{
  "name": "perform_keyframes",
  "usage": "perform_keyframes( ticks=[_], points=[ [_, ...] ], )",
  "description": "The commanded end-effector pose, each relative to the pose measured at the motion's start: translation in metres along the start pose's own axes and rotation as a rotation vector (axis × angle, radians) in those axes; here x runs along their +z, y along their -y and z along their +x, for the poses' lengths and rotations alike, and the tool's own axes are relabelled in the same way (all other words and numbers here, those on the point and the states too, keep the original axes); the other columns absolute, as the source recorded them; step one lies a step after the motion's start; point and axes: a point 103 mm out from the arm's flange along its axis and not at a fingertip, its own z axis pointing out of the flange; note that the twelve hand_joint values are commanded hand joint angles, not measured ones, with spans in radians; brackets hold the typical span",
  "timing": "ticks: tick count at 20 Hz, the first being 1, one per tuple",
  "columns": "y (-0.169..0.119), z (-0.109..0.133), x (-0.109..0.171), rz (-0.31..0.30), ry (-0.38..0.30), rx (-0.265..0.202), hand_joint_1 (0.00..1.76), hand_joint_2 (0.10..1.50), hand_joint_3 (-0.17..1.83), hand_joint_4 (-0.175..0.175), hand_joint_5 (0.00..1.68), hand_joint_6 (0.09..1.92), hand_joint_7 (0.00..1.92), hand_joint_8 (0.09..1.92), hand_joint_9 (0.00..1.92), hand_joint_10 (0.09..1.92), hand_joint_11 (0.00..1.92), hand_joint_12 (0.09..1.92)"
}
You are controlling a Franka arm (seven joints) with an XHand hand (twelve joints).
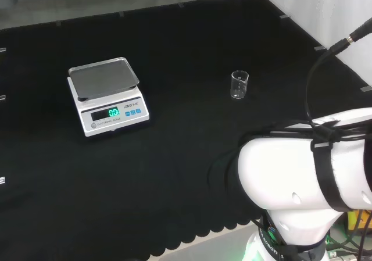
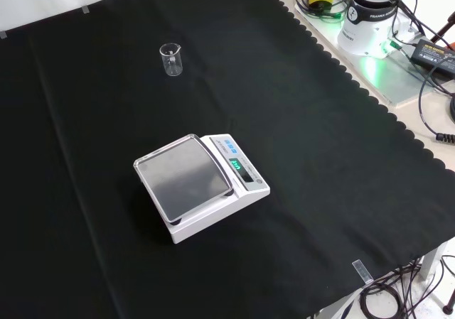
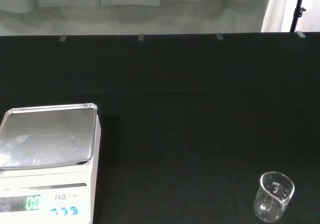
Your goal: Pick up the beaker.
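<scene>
Whether the fingers are spread, pressed together or pinching anything cannot be told. Of the arm, the head view gives a big white link [image 1: 302, 168] at about 4 o'clock, wrapped by a black strap and trailed by a black cable, bulking over the near corner of the bench [image 1: 174, 174]. In the front view the arm's white base [image 2: 373, 13] stands off the cloth at 1 o'clock, with a green glow at its foot.

The beaker [image 1: 239, 84] is small, clear and upright on the black cloth, with nothing touching it. In the head view it sits at about 2 o'clock from the picture's middle, well apart from the white link. In the front view the beaker [image 2: 171, 59] stands at 11 o'clock, far from the arm's base. The wrist view has the beaker [image 3: 273, 196] close by, its printed scale marks facing the camera; it looks empty.

A white scale [image 1: 107, 96] with a grey metal pan and a lit green display stands well apart from the beaker, at 9 o'clock from it in the head view. In the front view the scale [image 2: 200, 185] lies near the middle, at 5 o'clock from the beaker. Its pan is bare in the wrist view [image 3: 47, 139].
</scene>
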Motion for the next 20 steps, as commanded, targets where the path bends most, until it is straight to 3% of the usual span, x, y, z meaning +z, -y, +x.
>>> perform_keyframes(
  ticks=[1,6,10,13,16,20],
  points=[
    [-0.003,-0.019,-0.001,-0.014,-0.025,-0.011,0.25,0.94,-0.04,-0.035,0.05,0.09,0.05,0.48,0.04,0.55,0.06,1.39],
    [-0.005,-0.028,-0.001,-0.011,-0.031,0.004,0.21,0.95,-0.04,-0.028,0.00,0.09,0.00,0.42,0.00,0.48,0.00,1.39],
    [-0.011,-0.008,0.011,0.009,-0.042,0.023,0.21,0.95,-0.03,-0.028,0.00,0.09,0.00,0.41,0.00,0.48,0.00,1.39],
    [-0.018,-0.001,0.030,0.026,-0.089,0.027,0.21,0.95,-0.03,-0.029,0.00,0.09,0.00,0.41,0.00,0.47,0.00,1.39],
    [-0.031,-0.022,0.047,0.055,-0.155,0.028,0.21,0.95,-0.03,-0.029,0.00,0.09,0.00,0.42,0.00,0.47,0.00,1.40],
    [-0.050,-0.037,0.064,0.084,-0.180,0.029,0.21,0.95,-0.03,-0.030,0.00,0.09,0.00,0.42,0.00,0.48,0.00,1.40]
  ],
)
